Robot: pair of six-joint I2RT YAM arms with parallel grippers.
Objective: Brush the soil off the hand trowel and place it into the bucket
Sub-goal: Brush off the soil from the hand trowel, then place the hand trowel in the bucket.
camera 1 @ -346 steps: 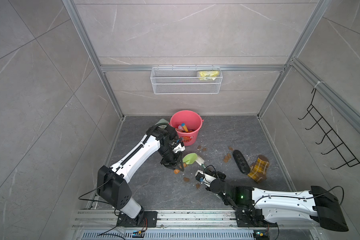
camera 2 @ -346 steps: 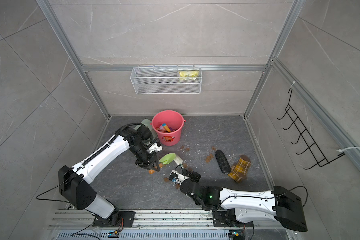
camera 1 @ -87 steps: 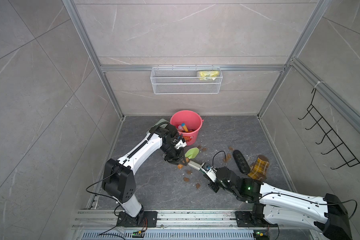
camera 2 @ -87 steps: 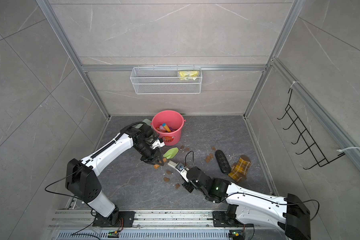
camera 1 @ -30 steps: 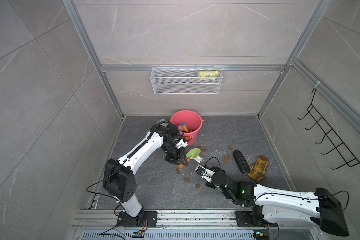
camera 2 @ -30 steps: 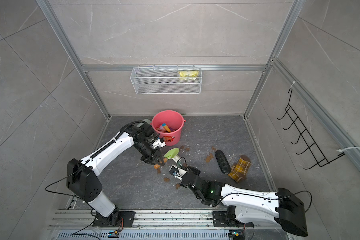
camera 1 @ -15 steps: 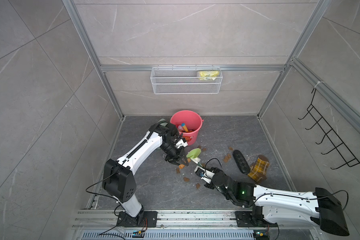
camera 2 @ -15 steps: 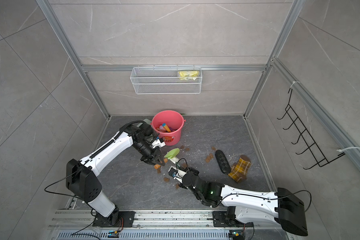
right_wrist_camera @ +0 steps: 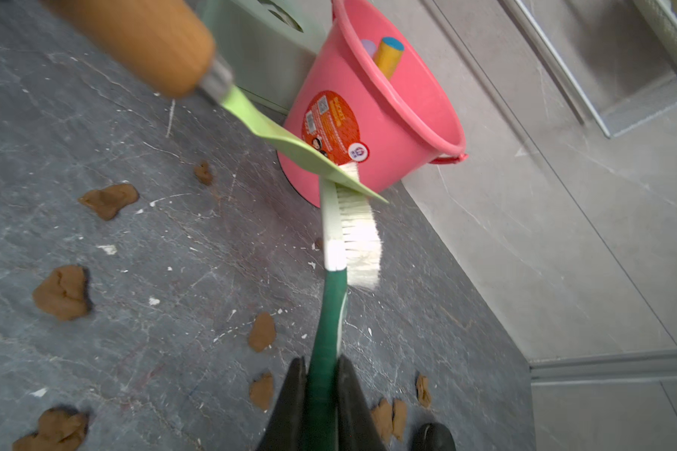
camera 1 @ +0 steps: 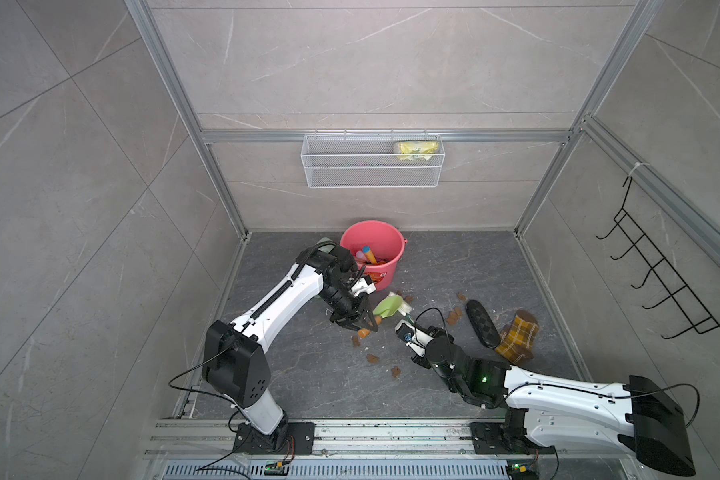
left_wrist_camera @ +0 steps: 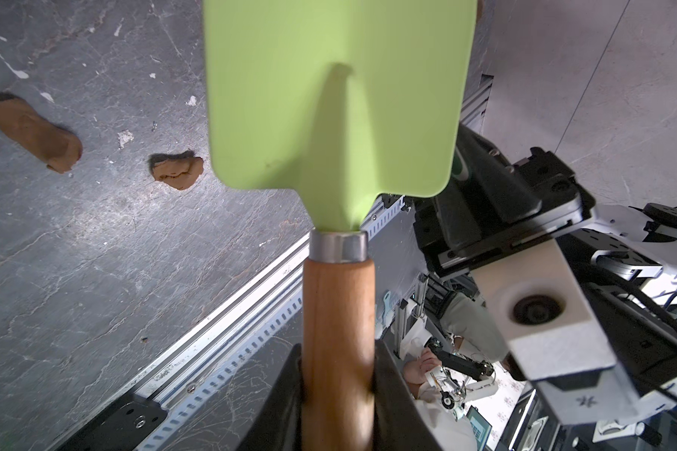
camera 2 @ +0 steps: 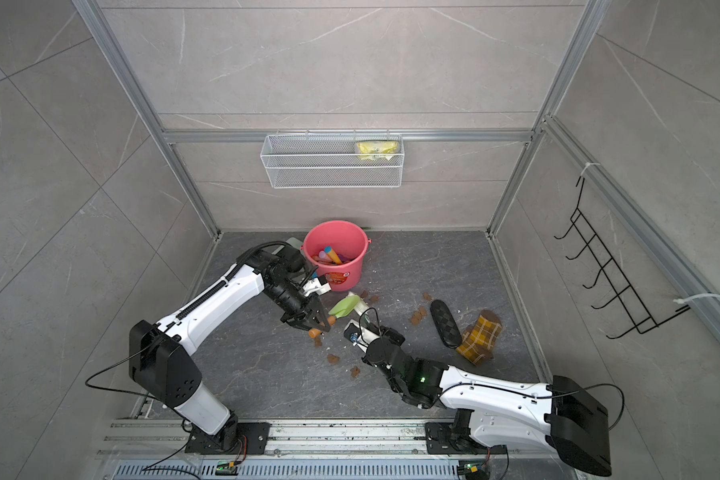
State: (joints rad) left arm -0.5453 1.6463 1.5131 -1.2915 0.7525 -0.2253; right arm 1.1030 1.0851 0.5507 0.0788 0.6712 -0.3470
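Your left gripper (camera 1: 361,325) clamps the trowel (camera 1: 385,308); your right gripper (right_wrist_camera: 321,375) clamps the brush (right_wrist_camera: 358,234), bristles at the blade's edge. Bucket (camera 1: 393,243), at the trowel's 12 o'clock, holds sticks (camera 1: 369,254); soil (camera 1: 373,358) at 6, bare floor (camera 1: 302,356) at 8.

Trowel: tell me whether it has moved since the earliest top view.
Yes, a little. In both top views the trowel has shifted up the picture, toward the bucket, which itself stands where it did.
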